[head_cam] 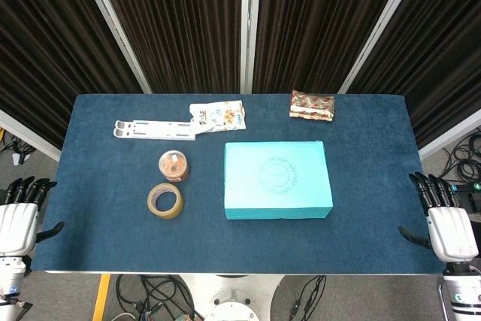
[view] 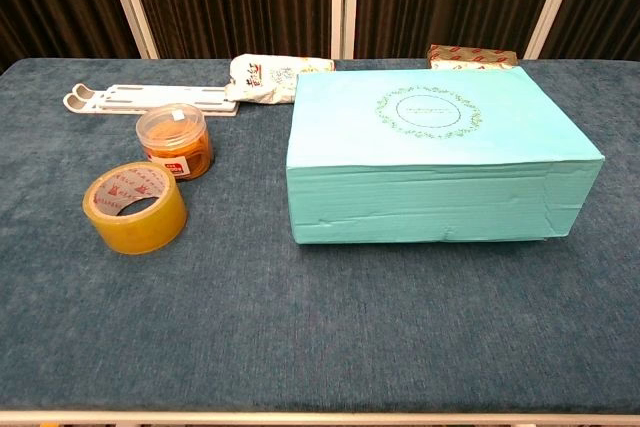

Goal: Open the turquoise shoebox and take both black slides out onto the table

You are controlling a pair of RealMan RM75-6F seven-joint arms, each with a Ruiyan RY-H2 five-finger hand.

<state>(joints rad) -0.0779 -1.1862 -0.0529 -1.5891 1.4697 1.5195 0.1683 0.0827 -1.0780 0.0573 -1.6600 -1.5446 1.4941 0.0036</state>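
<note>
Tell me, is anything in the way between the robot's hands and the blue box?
The tape roll and small jar are, on the left. The shoebox sits closed mid-table; bare cloth lies between it and the right hand. The tape roll sits in the left hand's path.

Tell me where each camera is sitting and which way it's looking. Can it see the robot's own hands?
Head view: high up, looking nearly straight down at the table; the left hand and right hand show at the table's sides, fingers apart, holding nothing.
Chest view: low at the table's near edge, looking across it towards the curtains; no hands or arms show.
Shared: the closed turquoise shoebox, tape roll, small round jar.
</note>
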